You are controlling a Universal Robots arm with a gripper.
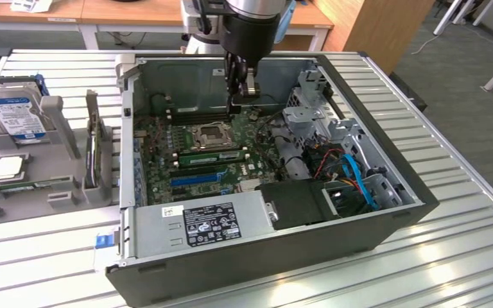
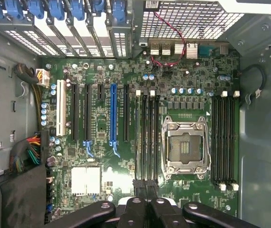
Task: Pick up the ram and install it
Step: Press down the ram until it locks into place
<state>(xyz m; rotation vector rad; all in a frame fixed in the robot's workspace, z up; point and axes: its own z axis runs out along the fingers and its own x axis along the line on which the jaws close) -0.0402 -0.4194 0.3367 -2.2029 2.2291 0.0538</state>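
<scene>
ribbed metal surface (image 1: 461, 212) carries an open computer case (image 1: 255, 256) lying on its side. to the exterior view's left sits a grey tray (image 1: 67, 192) holding a blue-labelled hard drive (image 1: 15, 114). the claw (image 1: 246, 97) hangs inside the case above the motherboard (image 1: 248, 168), clenched shut. the ram (image 1: 212, 156), a green stick, stands in a black slot just beside the cpu socket (image 1: 210, 136), between that socket and the long blue slot (image 1: 199, 179). whether the claw touches the ram cannot be told.
</scene>
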